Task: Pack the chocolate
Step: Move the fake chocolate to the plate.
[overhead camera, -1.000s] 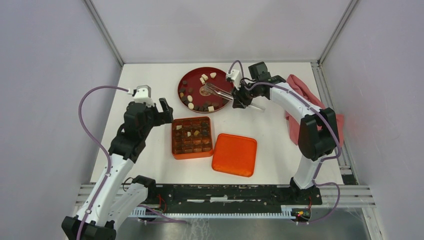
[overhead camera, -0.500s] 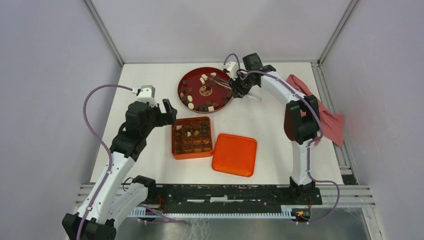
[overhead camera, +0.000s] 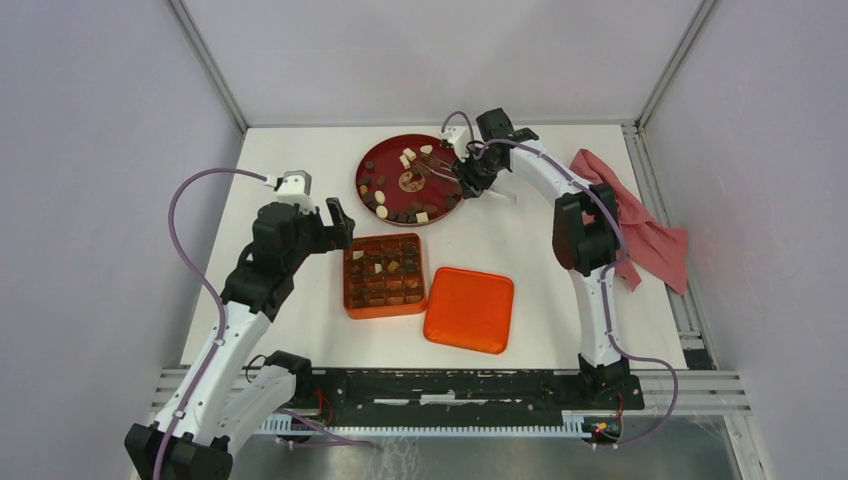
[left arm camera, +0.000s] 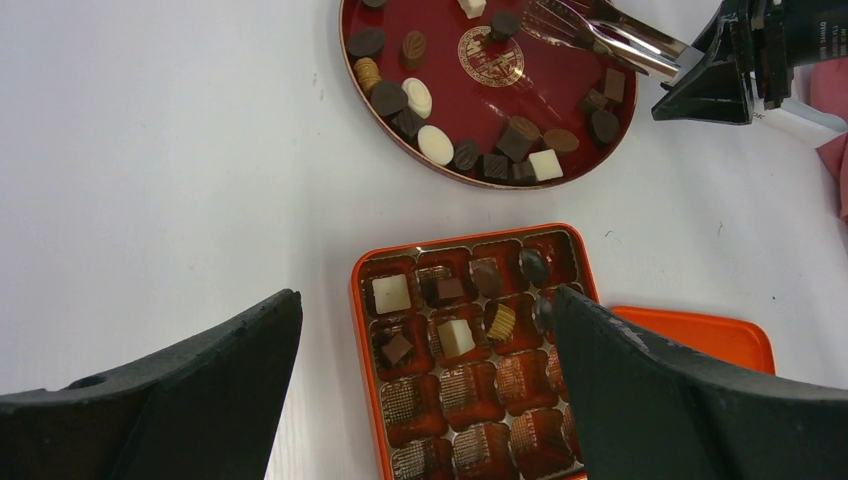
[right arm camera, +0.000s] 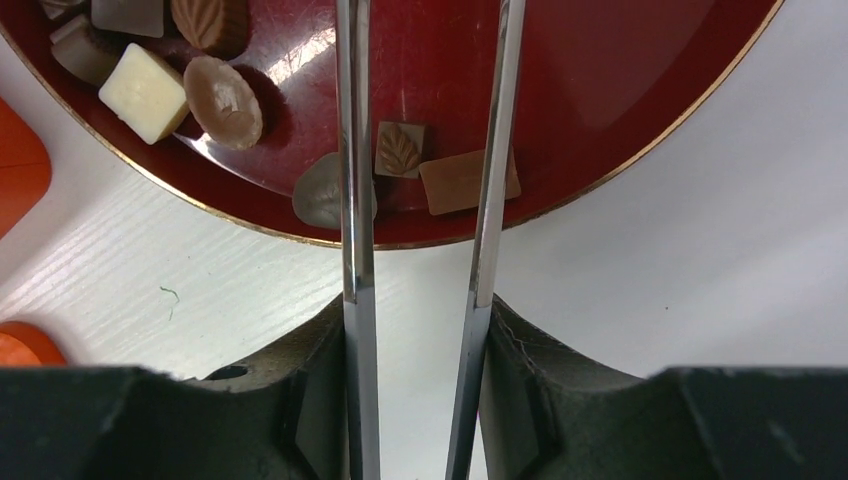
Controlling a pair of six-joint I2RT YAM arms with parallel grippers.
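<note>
Top view: at upper centre, the right gripper (overhead camera: 468,178) is clamping steel tongs (overhead camera: 440,166) and holding them over the glossy red plate (overhead camera: 385,158), where loose chocolate (overhead camera: 400,214) is lying. The left gripper (overhead camera: 327,222) is hovering wide open beside the orange box (overhead camera: 347,290).

Left wrist view: round and blocky pieces are sitting in the box's upper rows, while the ribbed cells lower down are lying bare.

Right wrist view: the tong blades are standing apart, with a leaf-stamped square (right arm camera: 400,150) showing between them. A pick seems to be in hand, and the next move calls for lowering the tongs and squeezing gently.
</note>
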